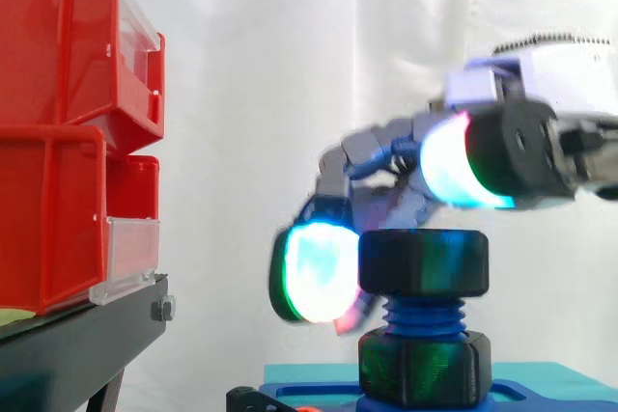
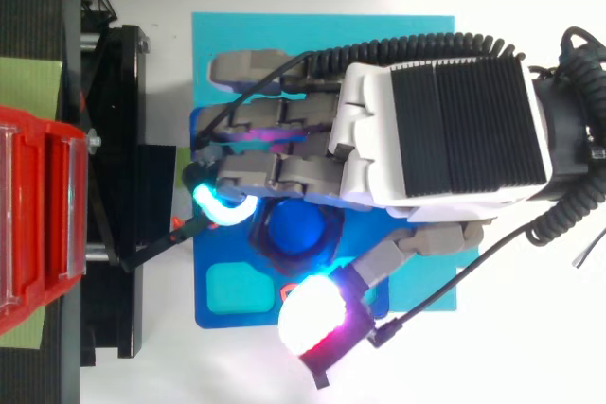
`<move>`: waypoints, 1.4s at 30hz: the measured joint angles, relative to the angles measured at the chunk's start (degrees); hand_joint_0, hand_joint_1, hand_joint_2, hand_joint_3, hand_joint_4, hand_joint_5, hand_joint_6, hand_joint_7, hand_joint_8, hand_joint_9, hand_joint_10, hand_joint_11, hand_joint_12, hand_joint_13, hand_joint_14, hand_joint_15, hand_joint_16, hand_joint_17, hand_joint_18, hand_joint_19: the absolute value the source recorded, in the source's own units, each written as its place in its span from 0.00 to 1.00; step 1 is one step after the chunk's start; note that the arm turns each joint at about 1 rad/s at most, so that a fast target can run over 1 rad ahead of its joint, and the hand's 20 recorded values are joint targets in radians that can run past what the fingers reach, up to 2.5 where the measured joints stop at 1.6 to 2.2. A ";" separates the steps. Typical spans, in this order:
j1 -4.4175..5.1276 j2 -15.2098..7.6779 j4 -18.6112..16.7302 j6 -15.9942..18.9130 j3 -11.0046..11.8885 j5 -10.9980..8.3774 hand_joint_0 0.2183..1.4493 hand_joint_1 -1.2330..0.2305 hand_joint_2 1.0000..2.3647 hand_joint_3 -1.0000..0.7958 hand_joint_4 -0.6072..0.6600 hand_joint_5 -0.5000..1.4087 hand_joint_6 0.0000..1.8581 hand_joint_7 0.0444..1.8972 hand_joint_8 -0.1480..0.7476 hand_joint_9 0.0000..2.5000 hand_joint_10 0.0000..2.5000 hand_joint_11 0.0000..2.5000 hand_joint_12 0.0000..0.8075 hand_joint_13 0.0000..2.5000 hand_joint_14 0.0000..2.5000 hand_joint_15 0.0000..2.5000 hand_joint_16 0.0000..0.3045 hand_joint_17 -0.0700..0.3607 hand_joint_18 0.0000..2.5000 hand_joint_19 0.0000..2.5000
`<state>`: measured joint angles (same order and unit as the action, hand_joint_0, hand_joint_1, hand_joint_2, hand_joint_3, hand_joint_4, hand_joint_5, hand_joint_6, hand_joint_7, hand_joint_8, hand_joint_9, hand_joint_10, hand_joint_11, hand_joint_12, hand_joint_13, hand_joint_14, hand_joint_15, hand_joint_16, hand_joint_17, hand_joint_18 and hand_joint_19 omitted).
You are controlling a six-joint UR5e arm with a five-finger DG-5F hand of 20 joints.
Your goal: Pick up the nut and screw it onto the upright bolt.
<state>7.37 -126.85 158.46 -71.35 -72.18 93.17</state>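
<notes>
Upright bolt (image 1: 422,314), nut (image 1: 423,260) level atop it

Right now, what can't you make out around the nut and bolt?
- Whether the hand actually grips the nut: the contact is hidden, in the top view by the hand, in the side view by overlap.
- How far the bolt reaches into the nut: side view, the nut covers it.
- Blue base plate: side view, cut off by the bottom edge.
- Red bins: side view, cut off by the left edge.

Bright, even light washes the white curtain (image 1: 290,65); shadows are faint; cyan-green glare sits on the nut (image 1: 425,260).
</notes>
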 measured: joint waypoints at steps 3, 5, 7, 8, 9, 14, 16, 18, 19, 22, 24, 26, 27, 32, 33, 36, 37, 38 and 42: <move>0.00 0.00 -2.19 0.77 -1.41 -0.04 0.26 0.63 0.00 0.28 0.66 0.26 0.27 0.67 0.49 0.41 0.00 0.00 0.29 0.25 0.00 0.00 0.06 0.25 0.08 0.00; -0.04 0.00 -3.55 1.37 -1.82 -0.07 0.26 0.63 0.00 0.28 0.65 0.26 0.27 0.70 0.49 0.42 0.00 0.00 0.28 0.26 0.00 0.00 0.05 0.25 0.10 0.00; -0.15 -0.02 -4.75 2.02 -2.05 -0.08 0.26 0.63 0.00 0.28 0.64 0.27 0.27 0.71 0.49 0.43 0.00 0.00 0.28 0.26 0.00 0.00 0.05 0.25 0.10 0.00; -0.22 -0.01 -5.12 2.27 -2.10 -0.07 0.26 0.63 0.00 0.28 0.64 0.27 0.27 0.72 0.49 0.43 0.00 0.00 0.27 0.26 0.00 0.00 0.05 0.24 0.10 0.00; -0.31 -0.01 -5.48 2.56 -2.14 -0.01 0.26 0.63 0.00 0.28 0.63 0.27 0.27 0.72 0.49 0.43 0.00 0.00 0.27 0.26 0.00 0.00 0.05 0.24 0.10 0.00; -0.71 0.02 -6.04 3.08 -2.16 0.14 0.26 0.64 0.00 0.28 0.62 0.28 0.27 0.75 0.49 0.45 0.00 0.00 0.27 0.28 0.00 0.00 0.05 0.24 0.11 0.00; -0.83 0.02 -6.10 3.12 -2.16 0.15 0.26 0.66 0.00 0.28 0.61 0.29 0.27 0.75 0.49 0.46 0.00 0.00 0.26 0.29 0.00 0.00 0.05 0.24 0.13 0.00; -1.00 0.02 -6.13 3.14 -2.17 0.16 0.26 0.66 0.00 0.28 0.61 0.29 0.28 0.74 0.48 0.47 0.00 0.00 0.26 0.30 0.00 0.00 0.04 0.23 0.14 0.00; -1.07 0.02 -6.13 3.14 -2.18 0.16 0.26 0.66 0.00 0.28 0.60 0.29 0.29 0.72 0.48 0.48 0.00 0.00 0.25 0.31 0.00 0.00 0.04 0.23 0.15 0.00; -1.39 0.02 -6.15 3.15 -2.18 0.20 0.26 0.67 0.00 0.28 0.60 0.29 0.29 0.70 0.49 0.50 0.00 0.00 0.24 0.32 0.00 0.00 0.04 0.22 0.16 0.00; -1.64 0.02 -6.15 3.14 -2.18 0.22 0.26 0.67 0.00 0.28 0.59 0.29 0.30 0.69 0.48 0.51 0.00 0.00 0.24 0.33 0.00 0.00 0.03 0.22 0.17 0.00; -1.83 0.02 -6.15 3.15 -2.18 0.25 0.26 0.67 0.00 0.28 0.59 0.29 0.31 0.67 0.48 0.53 0.00 0.00 0.23 0.34 0.00 0.00 0.03 0.21 0.18 0.00; -1.97 0.02 -6.15 3.15 -2.18 0.28 0.26 0.67 0.00 0.28 0.59 0.29 0.31 0.67 0.48 0.53 0.00 0.00 0.23 0.34 0.00 0.00 0.03 0.21 0.18 0.00; -2.60 0.01 -6.19 3.09 -2.18 0.35 0.26 0.67 0.00 0.28 0.57 0.30 0.32 0.66 0.44 0.63 0.00 0.03 0.18 0.40 0.00 0.00 0.02 0.19 0.24 0.00; -2.76 0.02 -6.20 3.08 -2.18 0.39 0.26 0.67 0.00 0.28 0.57 0.30 0.32 0.65 0.44 0.65 0.00 0.04 0.18 0.40 0.00 0.00 0.02 0.19 0.25 0.00; -3.11 0.02 -6.23 3.07 -2.18 0.58 0.26 0.67 0.00 0.28 0.57 0.30 0.32 0.64 0.42 0.69 0.00 0.06 0.16 0.43 0.00 0.00 0.01 0.18 0.28 0.00; -3.22 0.02 -6.23 3.06 -2.18 0.68 0.26 0.68 0.00 0.28 0.57 0.30 0.32 0.64 0.42 0.69 0.00 0.07 0.16 0.43 0.00 0.00 0.01 0.18 0.28 0.00; -3.32 0.02 -6.23 3.06 -2.18 0.80 0.26 0.69 0.00 0.28 0.56 0.30 0.33 0.65 0.43 0.69 0.00 0.07 0.16 0.43 0.00 0.00 0.01 0.18 0.29 0.00; -3.84 0.02 -6.63 3.07 -2.18 1.71 0.25 0.71 0.00 0.28 0.59 0.30 0.27 0.75 0.48 0.65 0.00 0.07 0.20 0.41 0.00 0.00 0.02 0.20 0.25 0.00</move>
<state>3.52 -126.83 151.83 -68.28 -74.35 94.89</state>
